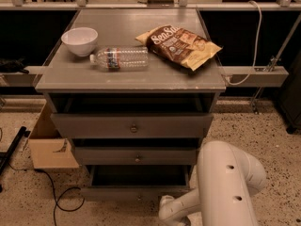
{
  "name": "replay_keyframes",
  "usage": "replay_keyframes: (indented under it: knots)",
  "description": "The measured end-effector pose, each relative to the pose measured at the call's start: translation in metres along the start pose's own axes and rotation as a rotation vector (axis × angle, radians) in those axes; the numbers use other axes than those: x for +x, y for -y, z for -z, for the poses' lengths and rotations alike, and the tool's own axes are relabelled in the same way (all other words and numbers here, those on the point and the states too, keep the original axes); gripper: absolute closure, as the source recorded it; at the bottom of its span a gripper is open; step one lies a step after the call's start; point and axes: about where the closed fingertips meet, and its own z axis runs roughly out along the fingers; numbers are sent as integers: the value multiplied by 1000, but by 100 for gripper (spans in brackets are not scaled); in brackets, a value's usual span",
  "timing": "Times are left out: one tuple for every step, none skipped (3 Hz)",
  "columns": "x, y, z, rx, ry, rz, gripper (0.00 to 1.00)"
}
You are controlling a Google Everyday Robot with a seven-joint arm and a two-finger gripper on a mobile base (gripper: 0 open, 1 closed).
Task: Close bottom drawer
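The bottom drawer (117, 193) is the lowest of three grey drawers in the cabinet. It stands pulled out, its dark inside open to view and its flat front panel near the floor. The middle drawer (136, 155) and the top drawer (134, 125) stand out a little above it. My white arm (228, 187) fills the lower right, and its wrist (169, 210) reaches down to just right of the bottom drawer's front. My gripper is near the frame's lower edge and in view.
On the cabinet top lie a white bowl (80, 40), a plastic water bottle (120, 59) on its side and a brown chip bag (181, 44). A cardboard box (49, 145) and a black cable (56, 197) are on the floor at the left.
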Motion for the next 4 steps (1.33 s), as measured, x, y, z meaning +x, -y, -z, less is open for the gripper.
replay_keyframes:
  knots:
    - [3,0,4,8,-8,0,38]
    - [1,2,1,5,-15,5,15]
    - [-17,13,-12,36,-15,37,0]
    - [-18,14,-12,36,-14,38,0]
